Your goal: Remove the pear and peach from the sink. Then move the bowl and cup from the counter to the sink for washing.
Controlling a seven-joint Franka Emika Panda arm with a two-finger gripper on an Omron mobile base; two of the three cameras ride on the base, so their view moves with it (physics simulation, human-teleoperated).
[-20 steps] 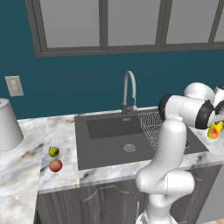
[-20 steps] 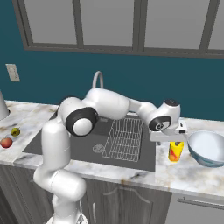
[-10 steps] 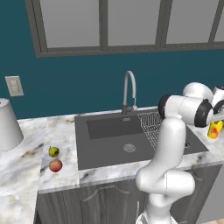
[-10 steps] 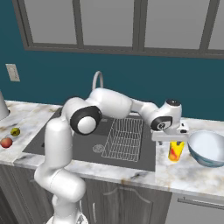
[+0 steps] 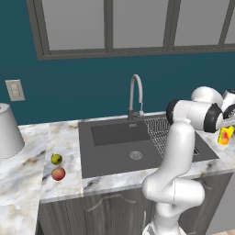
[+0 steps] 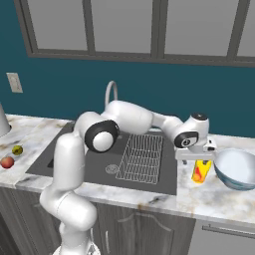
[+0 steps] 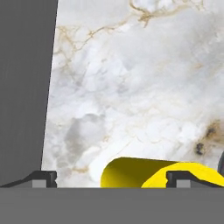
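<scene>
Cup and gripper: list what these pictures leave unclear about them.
- Cup: its top is hidden behind the gripper in the right base view.
- Cup, left base view: partly hidden by the arm.
- Cup, hand view: its lower part is cut off at the bottom edge.
- Whether the open fingers already touch the cup: cannot tell.
</scene>
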